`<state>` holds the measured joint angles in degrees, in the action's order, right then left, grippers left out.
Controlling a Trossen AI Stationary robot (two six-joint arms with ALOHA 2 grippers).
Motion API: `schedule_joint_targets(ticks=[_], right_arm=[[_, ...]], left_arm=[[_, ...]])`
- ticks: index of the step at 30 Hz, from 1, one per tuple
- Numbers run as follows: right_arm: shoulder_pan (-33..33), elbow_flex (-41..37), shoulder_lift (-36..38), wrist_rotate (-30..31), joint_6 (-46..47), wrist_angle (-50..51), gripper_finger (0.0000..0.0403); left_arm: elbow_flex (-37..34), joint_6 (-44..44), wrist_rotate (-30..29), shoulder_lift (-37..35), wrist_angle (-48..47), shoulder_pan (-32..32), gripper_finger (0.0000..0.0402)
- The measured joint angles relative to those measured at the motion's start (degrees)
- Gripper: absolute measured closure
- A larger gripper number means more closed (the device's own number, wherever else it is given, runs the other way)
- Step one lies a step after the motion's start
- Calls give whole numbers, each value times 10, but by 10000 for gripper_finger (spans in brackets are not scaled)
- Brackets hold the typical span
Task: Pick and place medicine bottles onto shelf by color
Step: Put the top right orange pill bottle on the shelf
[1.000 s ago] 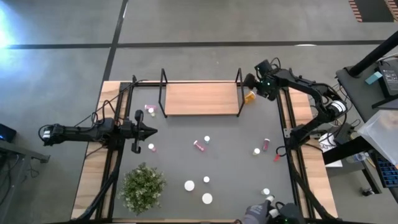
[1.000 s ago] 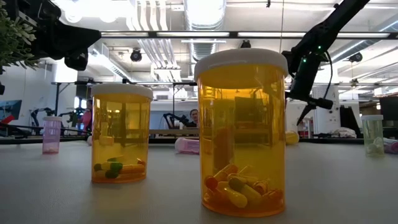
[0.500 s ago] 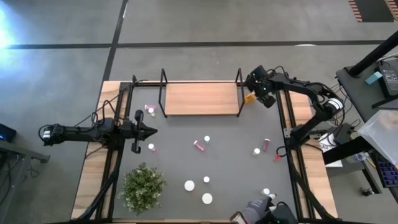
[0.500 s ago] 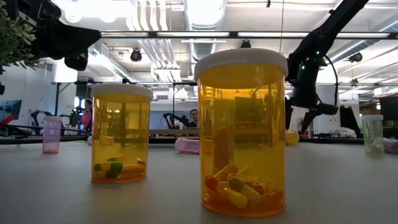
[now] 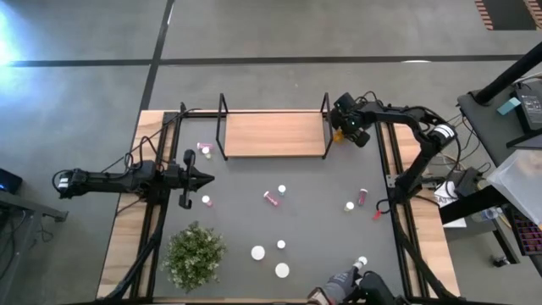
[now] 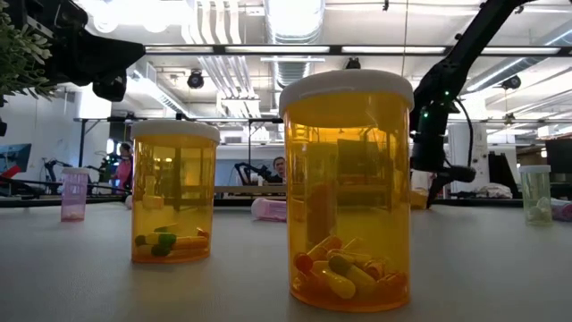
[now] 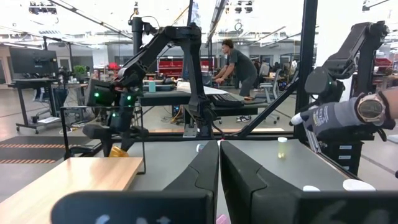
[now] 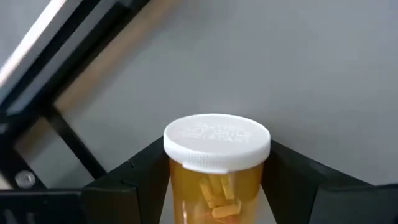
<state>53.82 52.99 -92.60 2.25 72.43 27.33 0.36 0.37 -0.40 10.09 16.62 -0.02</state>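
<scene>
A green potted plant [image 5: 196, 252] stands at about 7 o'clock on the worktop [image 5: 305, 222], near the front edge. Small bottles lie scattered over the dark mat: a pink one [image 5: 272, 197] near the centre with a white cap [image 5: 282, 189] just beside it, another pink bottle [image 5: 363, 196] toward 3 o'clock, and three white-capped ones [image 5: 258, 252] toward 6 o'clock. In the low view two large orange bottles [image 6: 347, 188] fill the foreground and hide much of the worktop behind them. A person's gloved hand [image 5: 342, 283] reaches in at the 6 o'clock edge, beside a small white-capped bottle [image 5: 362, 262].

The shelf [image 5: 273, 134], a light wooden board with black wire frames at both ends, sits at 12 o'clock. The right gripper [image 5: 344, 129] is just off its 3 o'clock end frame, its fingers [image 8: 124, 180] on either side of an orange medicine bottle [image 8: 214, 174], not yet grasping it. That bottle is clear amber with a white ribbed cap and orange capsules visible inside; it lies on its side between the fingers, next to the shelf's wire frame.

The left gripper [image 5: 205, 177] hangs over the mat at 9 o'clock, clenched shut and holding nothing, with a pink bottle [image 5: 206, 201] just beside it and two more small bottles [image 5: 203, 149] near the shelf's 9 o'clock end.
</scene>
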Motion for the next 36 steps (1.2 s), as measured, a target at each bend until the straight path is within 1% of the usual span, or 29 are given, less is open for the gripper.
schedule_joint_targets(ticks=[2, 6, 10, 16, 22, 26, 30, 36], right_arm=[[-1, -1, 3, 12, -26, -1, 188], [2, -4, 18, 59, -61, -3, 188], [2, -5, 32, 62, -70, -8, 196], [2, -16, 45, 67, -81, -8, 229], [2, -42, 77, 69, -95, -9, 231], [2, -64, 123, 69, -104, -9, 230], [2, -78, 189, 83, -121, -7, 230], [0, -80, 298, 104, -200, -15, 230]], left_arm=[[0, 0, 0, 0, 0, 0, 402], [0, 0, 0, 0, 0, 0, 402], [0, 0, 0, 0, 0, 0, 402], [0, 0, 0, 0, 0, 0, 402], [0, 0, 0, 0, 0, 0, 402], [0, 0, 0, 0, 0, 0, 402], [0, 0, 0, 0, 0, 0, 402], [0, 0, 0, 0, 0, 0, 402]])
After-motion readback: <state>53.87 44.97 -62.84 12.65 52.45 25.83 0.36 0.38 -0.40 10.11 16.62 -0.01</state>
